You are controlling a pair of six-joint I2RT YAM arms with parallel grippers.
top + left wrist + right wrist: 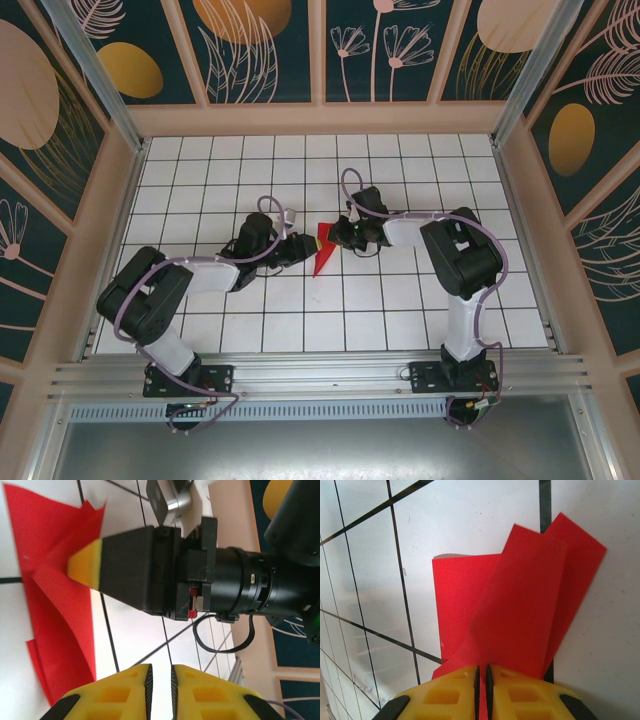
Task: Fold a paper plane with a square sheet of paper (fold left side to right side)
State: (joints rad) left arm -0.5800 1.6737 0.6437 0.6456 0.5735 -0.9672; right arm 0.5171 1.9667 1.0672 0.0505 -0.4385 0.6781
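The part-folded red paper (322, 250) lies mid-way across the gridded table (400, 320) between the arms, its flaps lifting. The right gripper (481, 672) rests on the paper, fingers slightly apart. The left gripper (161, 672) sits just beside the paper, fingers a narrow slit apart and empty. With only the right fingertips pressing it down, a pull could drag the paper askew or tear it, and the springy flaps may reopen the creases.

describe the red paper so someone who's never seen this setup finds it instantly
Start at the white gridded table and go to its middle. There the right tool presses on the folded paper. It is a bright red pointed wedge; most of what's around it is white or black.
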